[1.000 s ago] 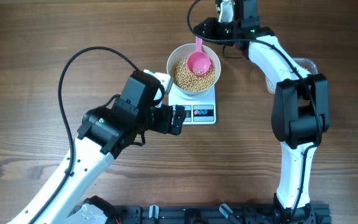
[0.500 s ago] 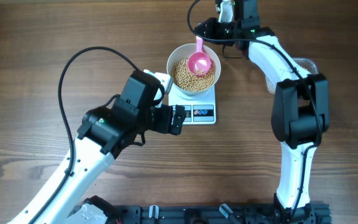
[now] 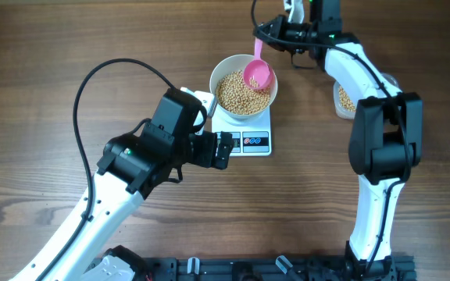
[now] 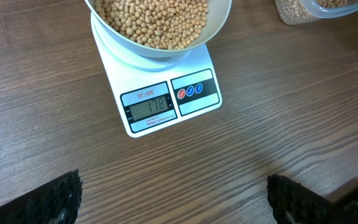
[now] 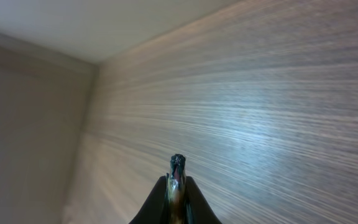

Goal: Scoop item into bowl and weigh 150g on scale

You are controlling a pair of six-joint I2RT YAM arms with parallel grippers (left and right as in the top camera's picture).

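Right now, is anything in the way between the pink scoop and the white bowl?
No. The pink scoop, held by the right gripper, hangs over the right rim of the bowl, just above the beans. Nothing visible stands between them.

Even, soft light on the brown wooden table (image 3: 45,62); my right wrist view is blurred, the others sharp.

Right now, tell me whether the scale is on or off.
On: the scale shows digits on its display, under the white bowl of soybeans.
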